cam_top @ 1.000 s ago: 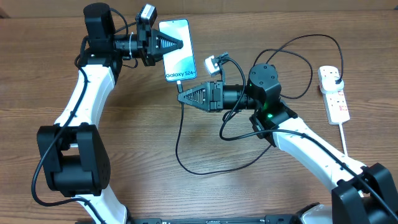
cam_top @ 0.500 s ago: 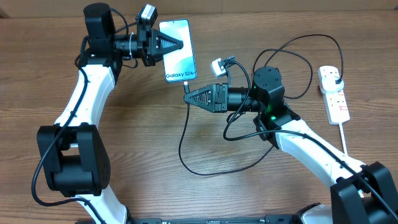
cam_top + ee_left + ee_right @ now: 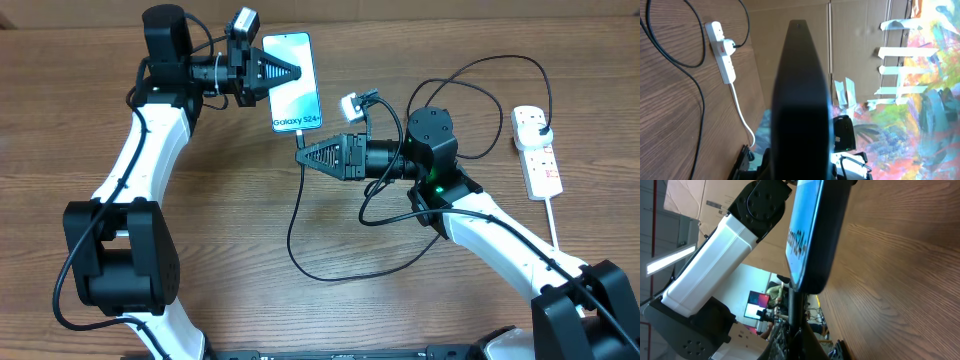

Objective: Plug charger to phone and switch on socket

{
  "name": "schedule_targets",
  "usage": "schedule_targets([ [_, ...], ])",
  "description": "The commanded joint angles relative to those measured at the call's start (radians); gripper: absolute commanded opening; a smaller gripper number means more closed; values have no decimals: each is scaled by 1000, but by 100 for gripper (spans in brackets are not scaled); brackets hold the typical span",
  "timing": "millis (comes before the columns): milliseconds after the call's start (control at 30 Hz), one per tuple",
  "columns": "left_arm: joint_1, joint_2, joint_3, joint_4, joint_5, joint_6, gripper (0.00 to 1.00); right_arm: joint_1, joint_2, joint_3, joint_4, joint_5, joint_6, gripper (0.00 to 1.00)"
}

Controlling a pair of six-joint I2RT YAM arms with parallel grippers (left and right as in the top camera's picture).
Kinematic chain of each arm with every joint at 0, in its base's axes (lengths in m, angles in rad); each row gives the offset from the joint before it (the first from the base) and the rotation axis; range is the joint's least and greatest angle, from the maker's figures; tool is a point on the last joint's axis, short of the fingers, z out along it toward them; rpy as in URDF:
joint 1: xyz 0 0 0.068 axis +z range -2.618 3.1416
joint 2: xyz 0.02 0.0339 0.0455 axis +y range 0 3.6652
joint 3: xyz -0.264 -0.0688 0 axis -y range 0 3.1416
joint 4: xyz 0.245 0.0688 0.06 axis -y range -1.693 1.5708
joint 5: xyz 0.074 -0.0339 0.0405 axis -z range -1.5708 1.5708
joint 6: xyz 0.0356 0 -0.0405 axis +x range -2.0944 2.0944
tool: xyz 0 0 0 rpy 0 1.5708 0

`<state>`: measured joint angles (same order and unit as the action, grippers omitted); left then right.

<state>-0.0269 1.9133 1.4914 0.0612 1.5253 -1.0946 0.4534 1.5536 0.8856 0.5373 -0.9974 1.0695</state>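
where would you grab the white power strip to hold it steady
Across its narrow width, from above, at the near half of the power strip: it lies flat, long sides bare, while the charger's white plug fills the far end.

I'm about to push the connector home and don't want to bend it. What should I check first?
1. Left gripper has the phone: ok, closed on its side edge.
2. Right gripper has the charger: ok, closed on the connector end.
3. Connector is at the phone's bottom edge: ok, it sits right under that edge in the overhead view.
4. Connector is seated in the port: cannot tell, the joint is too small and partly hidden.
5. Charger's plug is in the socket: ok, the plug is in.
6. Socket switch is on: cannot tell, the switch position is unreadable.
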Motion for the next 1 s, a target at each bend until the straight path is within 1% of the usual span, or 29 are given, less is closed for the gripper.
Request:
schedule_targets([
  [0,-10,-16,11,7,16,-6,4,0,1,-2,8,17,4,4],
  [233,-11,-16,11,7,18,-6,4,0,1,-2,7,36,26,4],
  [967,-32,-16,11,7,29,-2,4,-7,1,-2,8,39,26,4],
])
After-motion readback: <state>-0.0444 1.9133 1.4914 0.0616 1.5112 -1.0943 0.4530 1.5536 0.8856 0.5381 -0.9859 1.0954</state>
